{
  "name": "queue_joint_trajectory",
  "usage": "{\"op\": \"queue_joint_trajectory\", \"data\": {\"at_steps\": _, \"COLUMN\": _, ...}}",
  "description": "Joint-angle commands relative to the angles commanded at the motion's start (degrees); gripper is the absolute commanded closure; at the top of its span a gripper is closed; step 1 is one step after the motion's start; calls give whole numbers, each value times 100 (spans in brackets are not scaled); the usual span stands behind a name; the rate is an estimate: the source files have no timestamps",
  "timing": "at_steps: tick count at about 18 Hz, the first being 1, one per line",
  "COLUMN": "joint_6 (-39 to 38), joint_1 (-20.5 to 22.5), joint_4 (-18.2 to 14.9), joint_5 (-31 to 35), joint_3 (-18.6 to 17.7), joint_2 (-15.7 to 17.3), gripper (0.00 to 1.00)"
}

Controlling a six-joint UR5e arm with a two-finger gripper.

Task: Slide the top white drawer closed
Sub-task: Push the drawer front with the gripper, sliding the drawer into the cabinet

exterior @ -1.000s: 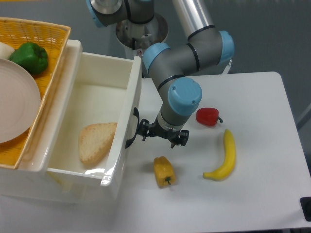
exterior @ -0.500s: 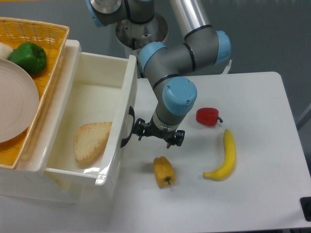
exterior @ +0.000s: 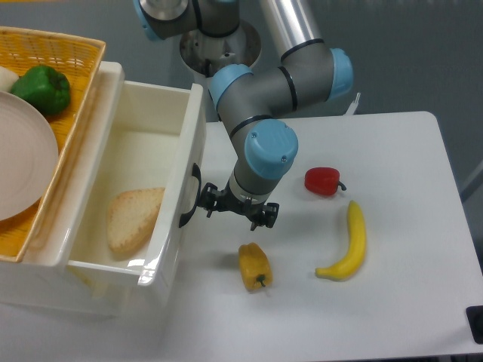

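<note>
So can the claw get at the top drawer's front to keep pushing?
Probably yes: the claw is right beside the top white drawer at its black handle, with nothing between them.

The white tabletop (exterior: 407,302) carries a cabinet (exterior: 83,298) at 9 o'clock. A red pepper (exterior: 323,181) lies just right of center. At 5 o'clock from it lies a banana (exterior: 349,243), curved, its tip towards 12. A yellow pepper (exterior: 254,265) lies at 6 o'clock, stem towards the near edge, well apart from the banana.
</note>
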Motion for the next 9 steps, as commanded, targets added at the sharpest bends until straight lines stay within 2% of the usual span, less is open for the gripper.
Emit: {"op": "queue_joint_trajectory", "data": {"at_steps": 9, "joint_6": -9, "joint_1": -193, "joint_4": -141, "joint_5": -97, "joint_3": -9, "joint_2": 141, "gripper": 0}}
